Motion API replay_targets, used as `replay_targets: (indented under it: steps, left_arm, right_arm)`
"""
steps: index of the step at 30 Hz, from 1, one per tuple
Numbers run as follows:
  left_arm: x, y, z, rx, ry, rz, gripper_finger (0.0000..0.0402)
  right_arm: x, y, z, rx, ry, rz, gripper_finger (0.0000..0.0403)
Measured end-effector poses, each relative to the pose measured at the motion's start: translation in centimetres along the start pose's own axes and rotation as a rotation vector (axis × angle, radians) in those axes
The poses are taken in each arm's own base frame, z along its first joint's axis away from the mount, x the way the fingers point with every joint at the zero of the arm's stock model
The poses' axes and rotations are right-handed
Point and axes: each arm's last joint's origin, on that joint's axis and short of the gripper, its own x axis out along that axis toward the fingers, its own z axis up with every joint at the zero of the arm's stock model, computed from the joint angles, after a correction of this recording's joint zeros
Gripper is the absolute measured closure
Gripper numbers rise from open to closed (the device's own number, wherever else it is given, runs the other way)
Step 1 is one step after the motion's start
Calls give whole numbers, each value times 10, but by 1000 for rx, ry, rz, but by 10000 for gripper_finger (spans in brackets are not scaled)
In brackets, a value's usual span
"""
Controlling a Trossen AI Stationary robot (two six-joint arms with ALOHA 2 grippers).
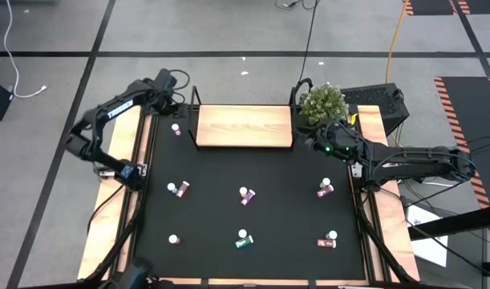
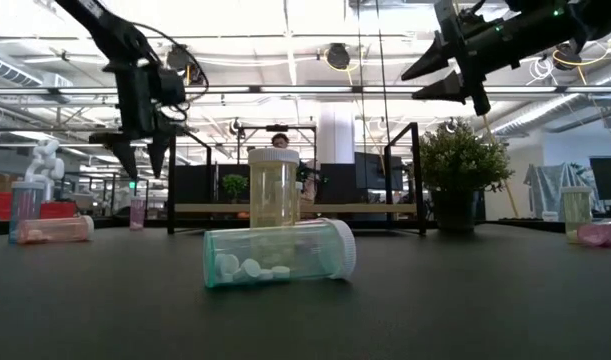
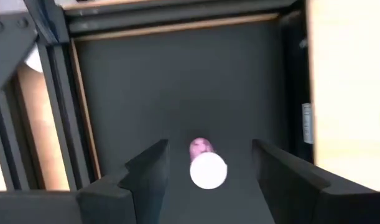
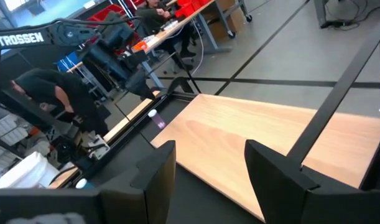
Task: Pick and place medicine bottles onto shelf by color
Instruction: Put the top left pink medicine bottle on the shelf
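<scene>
The pink bottle (image 3: 205,163) stands upright on the table just beside the shelf (image 1: 245,127), between the wide, empty jaws of the left gripper (image 3: 208,171); likely light, rigid and smooth, it suits a mid-body grasp.

Overhead, table-level, two wrist views — shelf (image 1: 245,127) shared.

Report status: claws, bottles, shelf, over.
Left claw open above pink bottle beside shelf. Right claw open, empty, at shelf's right end. Shelf bare; other bottles on table. Nothing blocking.
</scene>
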Motion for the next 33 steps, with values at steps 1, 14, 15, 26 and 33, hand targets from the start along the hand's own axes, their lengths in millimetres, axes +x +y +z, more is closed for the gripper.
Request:
replay_targets:
  steps: [1, 14, 15, 26, 33]
  left_arm:
    - [3, 0, 0, 1, 17, 7, 172]
    - [30, 9, -9, -30, 78, -3, 172]
    - [31, 9, -10, -30, 81, -10, 172]
    - [27, 13, -14, 11, 96, -46, 172]
    - [23, 14, -10, 61, 77, -46, 172]
  right_arm:
    - [0, 0, 0, 8, 4, -2, 217]
    - [-1, -1, -3, 28, 30, -12, 218]
    - [-1, -1, -3, 28, 30, -13, 218]
    - [0, -1, -3, 39, 28, -16, 218]
    - [0, -1, -3, 54, 28, -16, 218]
